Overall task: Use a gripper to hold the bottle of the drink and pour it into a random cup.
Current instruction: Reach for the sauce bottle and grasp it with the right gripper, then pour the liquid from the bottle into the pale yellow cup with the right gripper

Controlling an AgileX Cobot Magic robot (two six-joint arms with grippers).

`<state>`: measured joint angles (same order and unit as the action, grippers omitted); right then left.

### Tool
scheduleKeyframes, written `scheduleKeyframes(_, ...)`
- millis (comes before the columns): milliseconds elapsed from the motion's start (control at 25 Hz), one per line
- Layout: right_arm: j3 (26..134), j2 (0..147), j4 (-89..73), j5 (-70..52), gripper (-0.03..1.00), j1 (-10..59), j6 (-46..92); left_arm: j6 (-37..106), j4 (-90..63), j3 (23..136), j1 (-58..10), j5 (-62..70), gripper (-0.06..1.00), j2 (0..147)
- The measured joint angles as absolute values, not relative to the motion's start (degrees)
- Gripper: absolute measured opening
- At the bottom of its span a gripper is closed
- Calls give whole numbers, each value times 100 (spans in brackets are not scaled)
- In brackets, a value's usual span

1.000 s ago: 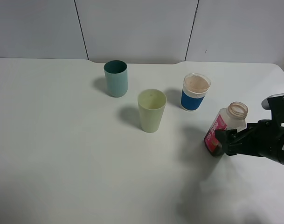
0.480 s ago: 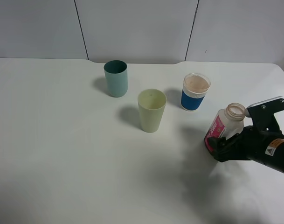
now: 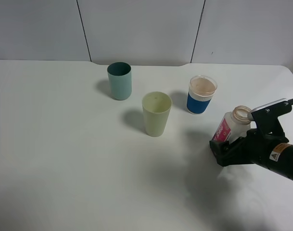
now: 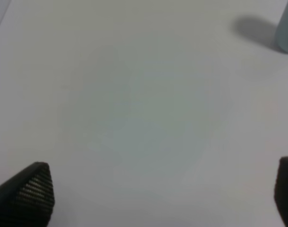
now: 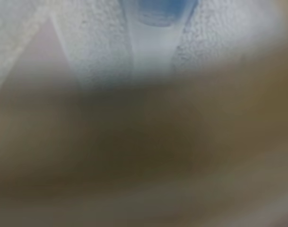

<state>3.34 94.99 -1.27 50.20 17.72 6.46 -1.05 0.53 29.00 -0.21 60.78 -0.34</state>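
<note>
White worktop [image 3: 64, 159] is occupied at its middle by the cup [image 3: 156, 113]. Rightward, the bottle [image 3: 230, 124], tipped a second ago, is still tipped and enclosed by the right gripper [image 3: 227, 149], jaws wide. A grip is judged forming but cannot be confirmed.

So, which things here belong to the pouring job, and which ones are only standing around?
For the job:
- right claw, at the bottle
- bottle of drink
- pale yellow-green cup

Only standing around:
- teal cup
- blue-and-white cup
- left claw, over bare table
</note>
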Motion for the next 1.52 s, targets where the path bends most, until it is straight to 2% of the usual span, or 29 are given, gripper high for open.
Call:
scheduleKeyframes(80, 334, 9499, -64, 5020, 72, 1772, 588, -105, 53, 2900, -21, 6078, 93, -34)
scheduleKeyframes(320, 334, 9499, 131, 5033, 39, 1772, 150, -105, 53, 2900, -21, 6078, 93, -34)
scheduleKeyframes(1520, 334, 9289, 0, 4797, 38, 1772, -647, -105, 53, 2900, -21, 6078, 93, -34)
